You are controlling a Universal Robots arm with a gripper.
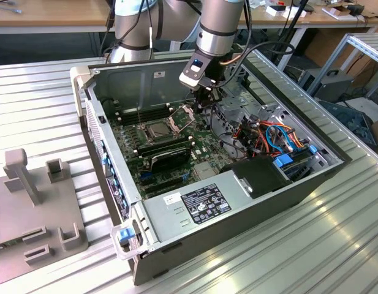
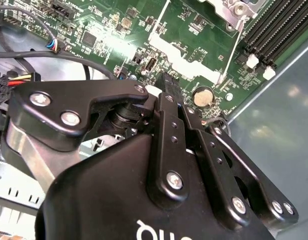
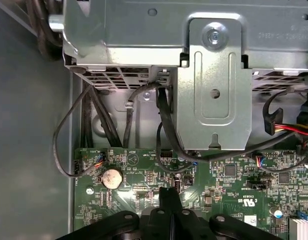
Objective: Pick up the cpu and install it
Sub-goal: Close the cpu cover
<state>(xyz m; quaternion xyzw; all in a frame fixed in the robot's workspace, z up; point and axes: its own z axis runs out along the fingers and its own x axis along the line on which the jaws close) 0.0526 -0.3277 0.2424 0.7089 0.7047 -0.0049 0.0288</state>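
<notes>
One end effector (image 3: 169, 190), fingertips (image 3: 164, 196) together

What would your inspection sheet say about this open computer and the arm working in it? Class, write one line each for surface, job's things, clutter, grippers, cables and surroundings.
Surface: ribbed metal table, carrying an open computer case.
Job's things: socket on the motherboard, its metal frame raised; whether it is filled cannot be told.
Clutter: grey fixture block on the table at the exterior view's left.
Grippers: gripper inside the case, over the motherboard near a coin cell.
Cables: black cables loop under the drive cage; orange and blue cables lie elsewhere in the case.
Surroundings: wooden benches, metal shelving.
</notes>
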